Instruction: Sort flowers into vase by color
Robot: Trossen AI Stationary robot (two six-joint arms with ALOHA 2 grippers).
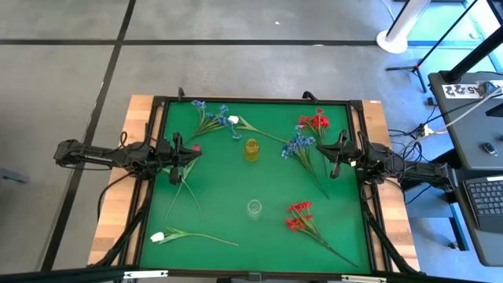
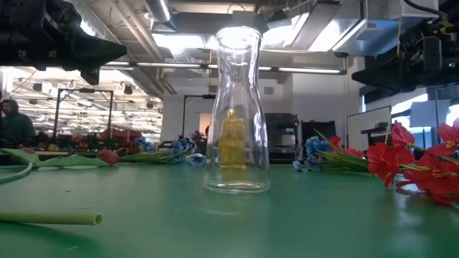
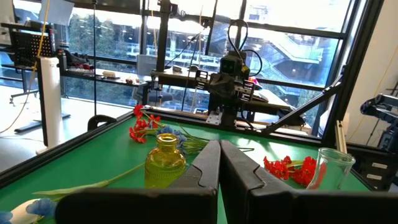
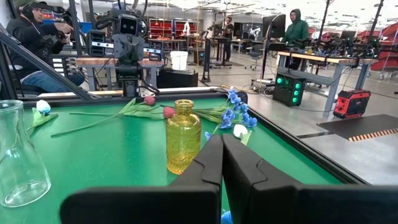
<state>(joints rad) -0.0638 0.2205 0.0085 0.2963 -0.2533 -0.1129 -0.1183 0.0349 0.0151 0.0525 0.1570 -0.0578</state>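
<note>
A yellow vase [image 1: 251, 149] stands mid-table with a clear glass vase [image 1: 254, 207] nearer the near edge; both are upright. Sprays lie flat on the green mat: blue blossoms with a white bud [image 1: 212, 116] at the far left, red [image 1: 314, 122] and blue [image 1: 299, 145] at the far right, red [image 1: 300, 216] at the near right, and a white bud on a long stem [image 1: 159, 236] at the near left. A dark pink bud [image 1: 196, 147] lies by my left gripper [image 1: 192, 151], which is shut [image 3: 219, 163] and faces the yellow vase. My right gripper [image 1: 326, 149] is also shut [image 4: 222, 155] and faces that vase from the other side.
A raised dark frame [image 1: 157, 181] borders the mat. Bare green mat lies between the two vases and in front of each gripper. People [image 4: 297, 28] stand or sit in the room beyond the table. A cut stem end [image 2: 50, 217] lies close to the low camera.
</note>
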